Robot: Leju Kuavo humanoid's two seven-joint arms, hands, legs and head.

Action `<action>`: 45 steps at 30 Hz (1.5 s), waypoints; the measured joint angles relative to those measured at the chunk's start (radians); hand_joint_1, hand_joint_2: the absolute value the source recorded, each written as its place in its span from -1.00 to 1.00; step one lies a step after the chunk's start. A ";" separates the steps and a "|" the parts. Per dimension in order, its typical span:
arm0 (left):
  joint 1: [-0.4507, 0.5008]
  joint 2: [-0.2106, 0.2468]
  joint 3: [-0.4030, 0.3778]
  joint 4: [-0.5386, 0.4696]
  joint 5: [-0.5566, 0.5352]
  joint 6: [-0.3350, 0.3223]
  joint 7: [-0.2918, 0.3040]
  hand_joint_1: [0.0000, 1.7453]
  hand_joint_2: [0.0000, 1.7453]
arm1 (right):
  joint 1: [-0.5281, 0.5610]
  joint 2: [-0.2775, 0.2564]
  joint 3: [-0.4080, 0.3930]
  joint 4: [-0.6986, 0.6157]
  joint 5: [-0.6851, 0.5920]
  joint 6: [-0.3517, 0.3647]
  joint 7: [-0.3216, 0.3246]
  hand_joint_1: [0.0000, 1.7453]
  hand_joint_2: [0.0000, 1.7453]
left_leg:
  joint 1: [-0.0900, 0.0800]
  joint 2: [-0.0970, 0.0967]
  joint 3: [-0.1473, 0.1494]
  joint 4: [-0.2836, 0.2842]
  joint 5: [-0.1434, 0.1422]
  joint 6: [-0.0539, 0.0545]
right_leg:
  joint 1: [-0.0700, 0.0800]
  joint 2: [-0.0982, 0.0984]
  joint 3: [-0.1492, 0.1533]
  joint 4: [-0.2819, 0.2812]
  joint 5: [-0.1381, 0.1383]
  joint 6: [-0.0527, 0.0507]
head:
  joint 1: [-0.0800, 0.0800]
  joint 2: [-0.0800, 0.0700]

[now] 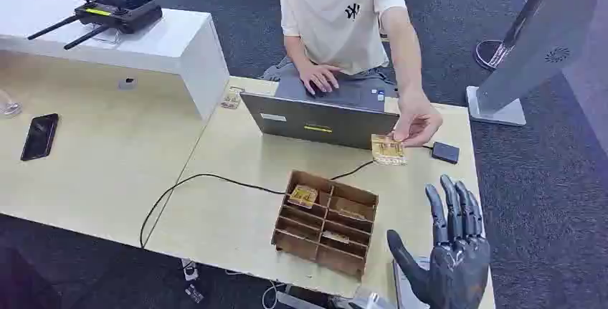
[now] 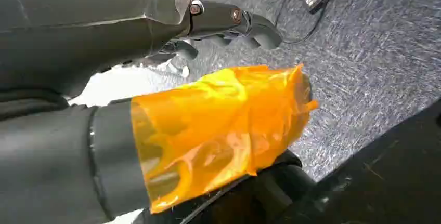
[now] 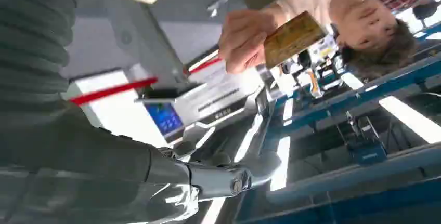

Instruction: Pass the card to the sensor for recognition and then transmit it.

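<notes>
Right hand (image 1: 453,252) empty with fingers spread, left hand's (image 2: 229,24) grasp unclear, pale wooden table (image 1: 215,208), dark carpet (image 1: 545,180).

The right hand (image 1: 453,252) stands raised with fingers spread over the table's (image 1: 215,216) near right corner, bare tabletop ahead of it. Toward the far edge, a person's hand (image 1: 417,124) holding a card (image 1: 388,149) blocks the way, with the small black sensor (image 1: 445,153) just beside it near the right edge. The compartmented wooden box (image 1: 326,221) stands beside the hand along the near edge. The laptop (image 1: 319,119) walls off the far edge, and a black cable (image 1: 208,178) crosses the middle.
</notes>
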State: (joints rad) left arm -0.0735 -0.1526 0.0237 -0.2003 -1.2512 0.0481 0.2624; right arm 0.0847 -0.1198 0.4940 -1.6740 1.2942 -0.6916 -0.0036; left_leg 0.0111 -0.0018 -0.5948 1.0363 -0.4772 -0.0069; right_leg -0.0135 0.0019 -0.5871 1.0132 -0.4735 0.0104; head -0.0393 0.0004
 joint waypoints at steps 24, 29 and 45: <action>-0.018 0.002 -0.084 -0.002 -0.005 -0.036 0.016 -1.00 -1.00 | -0.250 -0.060 0.021 0.180 0.183 0.115 0.157 1.00 1.00 | 0.000 0.000 0.000 0.000 0.000 0.000 | 0.000 0.000 0.000 0.000 0.000 0.000 | 0.000 0.000; -0.018 0.001 -0.089 -0.002 0.001 -0.035 0.017 -1.00 -1.00 | -0.255 -0.058 0.031 0.189 0.183 0.122 0.157 1.00 1.00 | 0.000 0.000 0.000 0.000 0.000 0.000 | 0.000 0.000 0.000 0.000 0.000 0.000 | 0.000 0.000; -0.016 0.001 -0.089 -0.002 0.016 -0.026 0.021 -1.00 -1.00 | -0.257 -0.033 0.034 0.199 0.179 0.139 0.157 1.00 1.00 | 0.000 0.000 0.000 0.000 0.000 0.000 | 0.000 0.000 0.000 0.000 0.000 0.000 | 0.000 0.000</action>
State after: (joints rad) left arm -0.0896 -0.1518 -0.0652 -0.2018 -1.2356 0.0217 0.2834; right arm -0.1727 -0.1530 0.5283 -1.4748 1.4736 -0.5528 0.1537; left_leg 0.0111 -0.0020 -0.5948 1.0365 -0.4770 -0.0068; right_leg -0.0134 0.0016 -0.5870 1.0134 -0.4733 0.0103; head -0.0393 0.0004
